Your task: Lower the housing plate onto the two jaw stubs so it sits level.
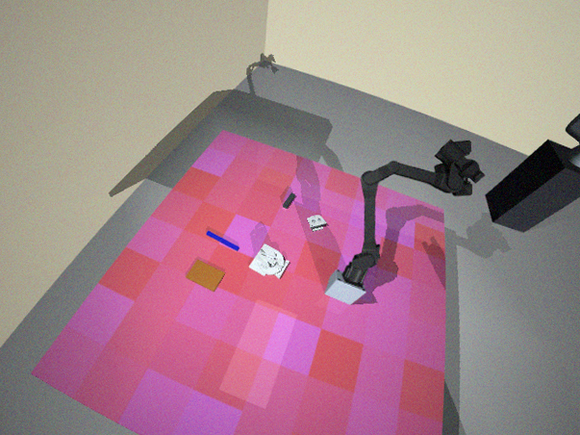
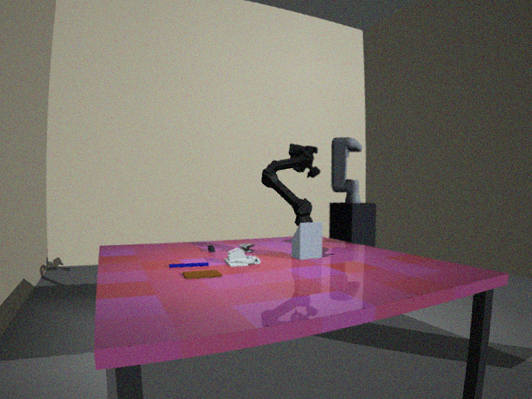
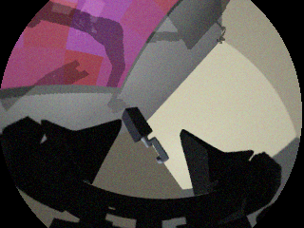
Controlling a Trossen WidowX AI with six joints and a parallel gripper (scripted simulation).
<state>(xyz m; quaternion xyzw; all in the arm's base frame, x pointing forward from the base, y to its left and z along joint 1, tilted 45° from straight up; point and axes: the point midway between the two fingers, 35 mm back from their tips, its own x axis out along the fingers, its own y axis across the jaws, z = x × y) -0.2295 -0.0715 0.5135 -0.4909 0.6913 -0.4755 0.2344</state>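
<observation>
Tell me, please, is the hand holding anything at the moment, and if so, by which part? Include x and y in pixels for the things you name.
Nothing is held; the hand (image 1: pixel 474 180) (image 2: pixel 314 161) (image 3: pixel 151 127) is open, with nothing between its fingers.

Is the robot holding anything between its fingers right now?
No, the fingers stand wide apart with only background showing between them.

Small white plate (image 1: pixel 316 222) (image 2: pixel 247 247), dark-marked, near white assembly (image 1: pixel 269 260) (image 2: pixel 238 258).
</observation>
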